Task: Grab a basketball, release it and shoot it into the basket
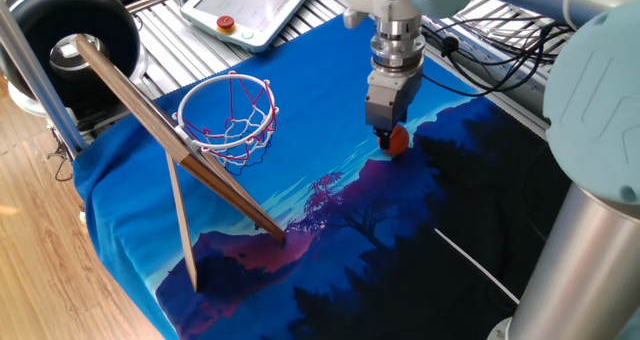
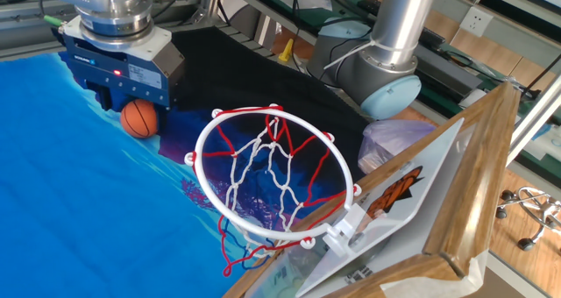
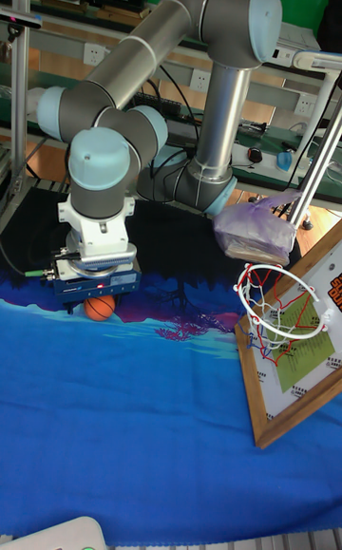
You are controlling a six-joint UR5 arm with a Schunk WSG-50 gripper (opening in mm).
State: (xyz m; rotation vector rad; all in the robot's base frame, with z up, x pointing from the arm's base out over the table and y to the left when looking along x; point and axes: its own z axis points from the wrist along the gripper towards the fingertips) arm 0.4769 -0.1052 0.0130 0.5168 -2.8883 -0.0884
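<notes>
The basketball (image 1: pixel 398 139) is a tiny orange ball resting on the blue cloth, also seen as the ball (image 2: pixel 139 119) and the ball (image 3: pixel 100 307). My gripper (image 1: pixel 390 140) points straight down over it. Its dark fingers (image 2: pixel 105 96) are closing on the ball from either side. From the other side the gripper (image 2: pixel 136 107) shows a lit red lamp on its body. The basket (image 1: pixel 226 119), a white ring with a red-and-white net on a wooden backboard (image 1: pixel 150 120), stands well to the left of the ball. The ring (image 2: pixel 273 177) fills the foreground there.
A black round tub (image 1: pixel 68 35) sits at the far left corner. A white tablet with a red button (image 1: pixel 227 23) lies beyond the cloth. The arm's base (image 2: pixel 386 88) and a purple bag (image 3: pixel 253 232) stand behind the basket. A stick leg (image 1: pixel 182 230) props the backboard.
</notes>
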